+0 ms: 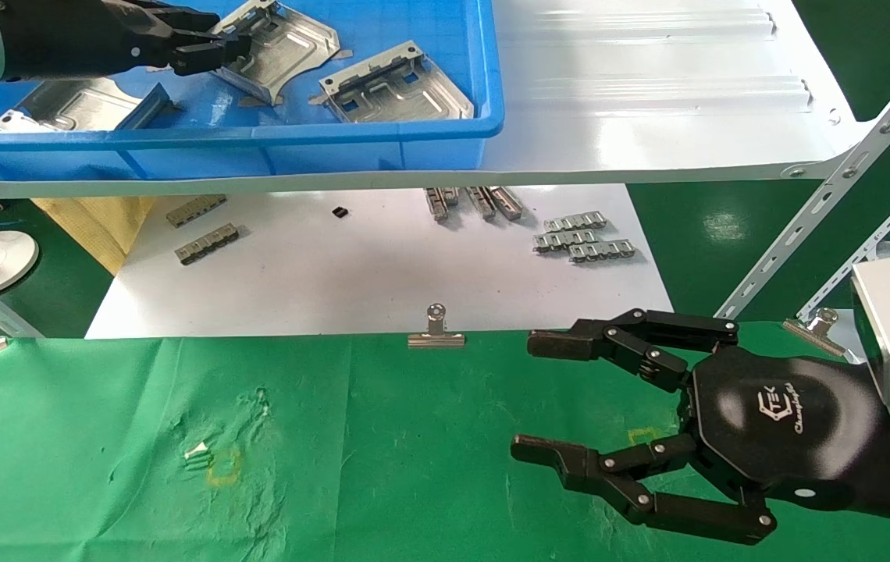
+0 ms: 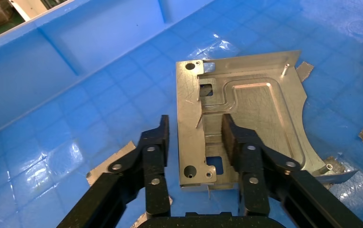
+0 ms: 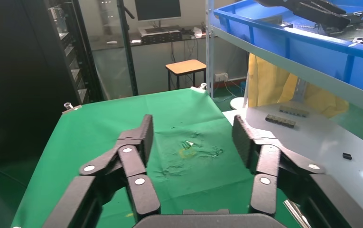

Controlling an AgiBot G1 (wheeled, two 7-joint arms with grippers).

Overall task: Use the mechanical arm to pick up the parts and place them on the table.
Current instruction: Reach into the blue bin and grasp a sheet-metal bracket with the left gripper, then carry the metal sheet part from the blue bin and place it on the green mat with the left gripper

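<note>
Left tool (image 2: 193, 142) spread astride a part (image 2: 246, 128), its length stretching away from the palm.

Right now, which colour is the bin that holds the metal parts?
Blue. The bin shows best in the head view, with the left claw reaching into it.

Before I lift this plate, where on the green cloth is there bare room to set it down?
The wrinkled green cloth table is bare between the silver binder clip and the faded yellow square mark. The right side is crowded by the open black right hand.
</note>
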